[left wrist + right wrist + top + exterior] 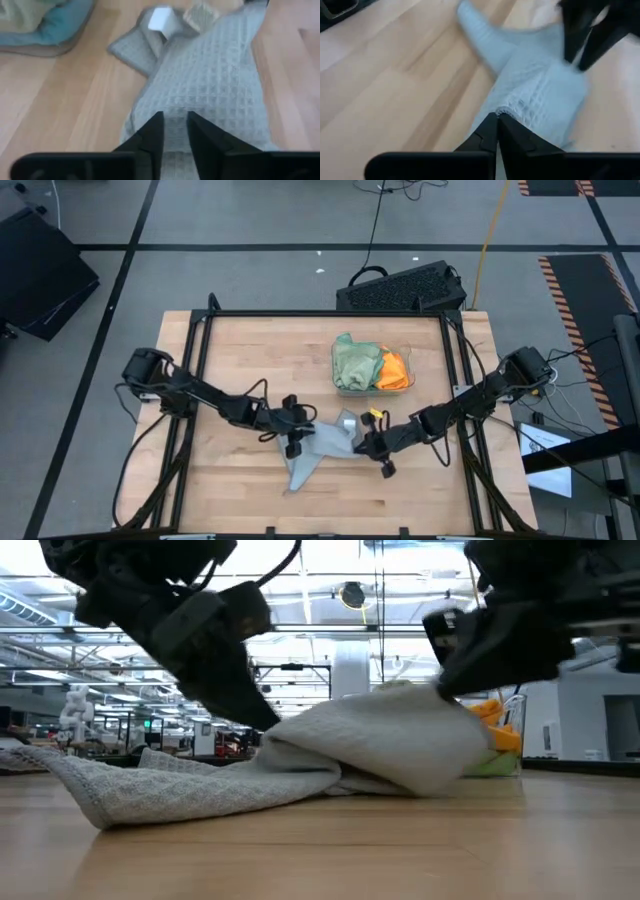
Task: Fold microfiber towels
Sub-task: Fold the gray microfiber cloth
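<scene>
jaws: left gripper (174,131) slightly parted over cloth; right gripper (497,131) pinching cloth edge
grey towel (312,448): waffle-weave, crumpled, mid wooden surface (250,360)
tray (405,387): clear plastic, green and orange cloths inside

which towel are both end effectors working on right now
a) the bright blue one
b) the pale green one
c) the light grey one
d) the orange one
c: the light grey towel lies on the table between the left end effector and the right end effector, while the orange towel and pale green towel sit in the clear tray.
</scene>
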`<state>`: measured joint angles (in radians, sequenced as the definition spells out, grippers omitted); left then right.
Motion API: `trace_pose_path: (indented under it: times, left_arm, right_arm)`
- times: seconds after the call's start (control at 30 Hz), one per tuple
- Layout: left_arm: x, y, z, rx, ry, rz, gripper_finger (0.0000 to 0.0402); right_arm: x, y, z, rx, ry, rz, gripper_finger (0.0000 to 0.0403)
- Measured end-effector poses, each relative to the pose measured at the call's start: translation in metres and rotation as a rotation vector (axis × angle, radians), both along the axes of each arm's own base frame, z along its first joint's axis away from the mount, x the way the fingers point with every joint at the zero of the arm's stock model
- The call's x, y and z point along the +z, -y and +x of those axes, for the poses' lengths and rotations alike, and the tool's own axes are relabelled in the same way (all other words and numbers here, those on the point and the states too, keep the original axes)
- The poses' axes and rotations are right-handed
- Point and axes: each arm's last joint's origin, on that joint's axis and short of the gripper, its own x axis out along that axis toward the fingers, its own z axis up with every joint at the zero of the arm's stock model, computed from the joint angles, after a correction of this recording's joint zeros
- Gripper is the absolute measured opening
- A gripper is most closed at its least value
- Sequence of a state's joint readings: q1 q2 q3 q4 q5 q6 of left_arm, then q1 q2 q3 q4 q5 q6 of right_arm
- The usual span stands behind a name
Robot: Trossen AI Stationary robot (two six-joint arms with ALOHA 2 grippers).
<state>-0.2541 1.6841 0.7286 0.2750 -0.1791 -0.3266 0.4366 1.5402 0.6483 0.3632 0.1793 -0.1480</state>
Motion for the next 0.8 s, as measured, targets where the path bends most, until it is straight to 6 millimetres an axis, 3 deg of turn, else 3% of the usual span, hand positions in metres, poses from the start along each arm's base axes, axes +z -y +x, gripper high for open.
trace_pose_path:
  times: [0.23, 0.4, 0.57, 0.8]
  left_arm:
    - [-0.010, 0.003, -0.004, 0.062, -0.073, -0.054, 0.0159]
    - [-0.013, 0.013, -0.009, 0.032, -0.108, -0.055, 0.0182]
    - [-0.020, 0.030, -0.003, -0.047, -0.037, -0.078, 0.0149]
    - [-0.026, 0.049, -0.003, -0.134, 0.009, -0.055, 0.0058]
  right_arm:
    - [-0.010, 0.001, -0.008, -0.065, -0.165, 0.102, 0.0006]
    - [-0.014, 0.000, -0.012, -0.075, -0.265, 0.207, 0.0008]
    - [-0.016, -0.002, -0.015, -0.115, -0.336, 0.298, 0.0035]
    - [-0.007, 0.007, -0.016, -0.224, -0.383, 0.457, 0.0126]
